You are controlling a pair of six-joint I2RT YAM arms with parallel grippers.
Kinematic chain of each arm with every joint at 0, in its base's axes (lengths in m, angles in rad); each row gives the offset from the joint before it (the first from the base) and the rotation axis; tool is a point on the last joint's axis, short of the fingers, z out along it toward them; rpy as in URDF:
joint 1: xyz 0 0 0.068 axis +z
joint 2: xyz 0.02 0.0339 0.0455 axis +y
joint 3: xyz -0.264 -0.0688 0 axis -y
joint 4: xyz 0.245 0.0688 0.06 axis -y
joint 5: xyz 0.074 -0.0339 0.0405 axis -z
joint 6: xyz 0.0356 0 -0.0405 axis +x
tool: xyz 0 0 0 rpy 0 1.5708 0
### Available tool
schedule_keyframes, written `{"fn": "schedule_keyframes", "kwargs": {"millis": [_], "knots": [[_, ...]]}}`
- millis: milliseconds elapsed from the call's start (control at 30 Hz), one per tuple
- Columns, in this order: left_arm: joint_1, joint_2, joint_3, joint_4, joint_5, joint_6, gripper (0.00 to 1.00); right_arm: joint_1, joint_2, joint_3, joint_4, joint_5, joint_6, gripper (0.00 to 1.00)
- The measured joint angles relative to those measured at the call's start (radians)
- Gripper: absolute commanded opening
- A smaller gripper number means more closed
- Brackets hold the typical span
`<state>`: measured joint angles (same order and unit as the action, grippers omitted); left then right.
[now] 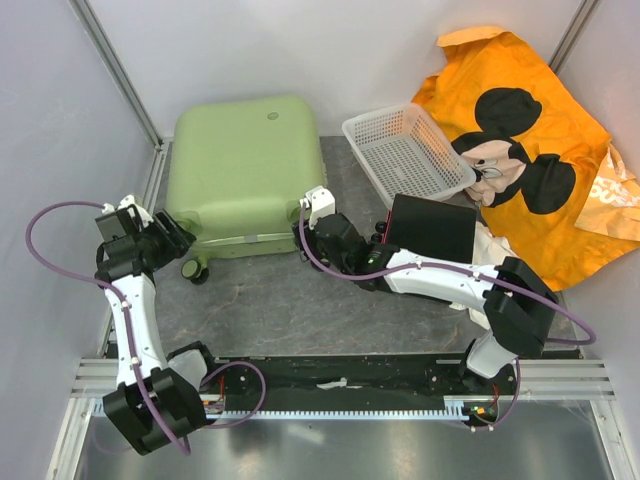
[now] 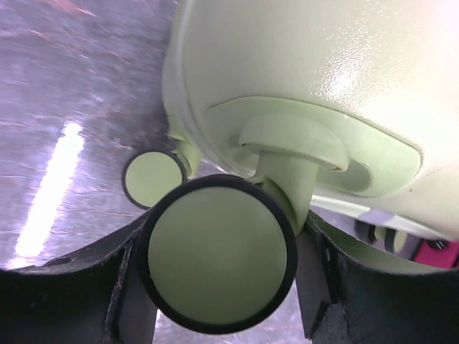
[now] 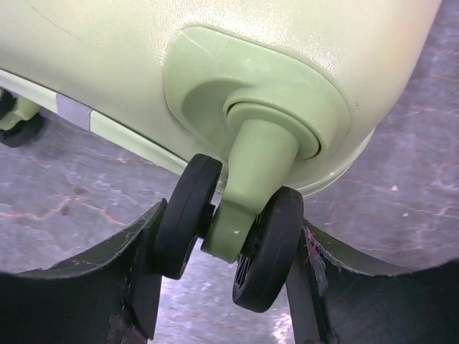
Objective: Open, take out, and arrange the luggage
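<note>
With the lid shut, the luggage (image 1: 245, 165) lies flat at the back left of the table (image 1: 270, 310), wheel end toward the arms (shell seam visible along the near edge, not parted). Left gripper (image 1: 172, 240) is at the near-left corner. In its wrist view the left caster (image 2: 215, 254) sits face-on between both fingers (image 2: 86, 294), rim against each one, so it reads as pinching that wheel. A second wheel (image 2: 153, 179) shows just behind it, free. Right gripper (image 1: 308, 233) is at the near-right corner. Its wrist view shows the right caster (image 3: 229, 229), a twin black wheel on a green stem, clamped between the fingers (image 3: 122, 279), one finger against each outer wheel face. The suitcase body is off both arms; contact is at the casters only. A white mesh basket (image 1: 405, 150) stands just right of the luggage, a black box (image 1: 432, 228) is near the right forearm, and an orange Mickey Mouse cloth (image 1: 560, 130) lies far right.
</note>
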<state>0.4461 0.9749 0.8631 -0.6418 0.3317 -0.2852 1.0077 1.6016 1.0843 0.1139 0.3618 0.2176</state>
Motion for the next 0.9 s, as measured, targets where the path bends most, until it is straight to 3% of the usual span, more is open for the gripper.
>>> {"fn": "schedule_keyframes", "kwargs": {"millis": [33,100,133,167,367,567,700,900], "knots": [[0.001,-0.004,0.000,0.004,-0.015,0.000,0.69,0.006,0.005,0.007,-0.004,0.003,0.014,0.00],[0.001,-0.014,0.000,0.010,-0.047,-0.001,0.79,0.017,0.013,0.022,-0.017,0.011,0.043,0.00],[0.001,-0.018,0.000,0.012,-0.062,-0.001,0.93,0.021,0.017,0.028,-0.022,0.012,0.054,0.00],[0.002,-0.021,0.000,0.024,-0.079,-0.003,0.98,0.026,0.019,0.032,-0.027,0.014,0.068,0.00],[-0.043,-0.089,0.063,0.093,-0.303,-0.011,0.99,0.033,0.026,0.044,-0.043,0.018,0.120,0.00],[-0.264,-0.114,0.178,0.164,-0.524,0.033,0.99,0.042,0.040,0.070,-0.071,0.018,0.149,0.00],[-0.393,-0.125,0.190,0.202,-0.444,0.043,0.99,0.054,0.066,0.111,-0.107,0.018,0.164,0.00],[-0.432,-0.106,0.113,0.258,-0.193,0.040,0.99,0.096,0.144,0.224,-0.172,0.015,0.183,0.03]]}}
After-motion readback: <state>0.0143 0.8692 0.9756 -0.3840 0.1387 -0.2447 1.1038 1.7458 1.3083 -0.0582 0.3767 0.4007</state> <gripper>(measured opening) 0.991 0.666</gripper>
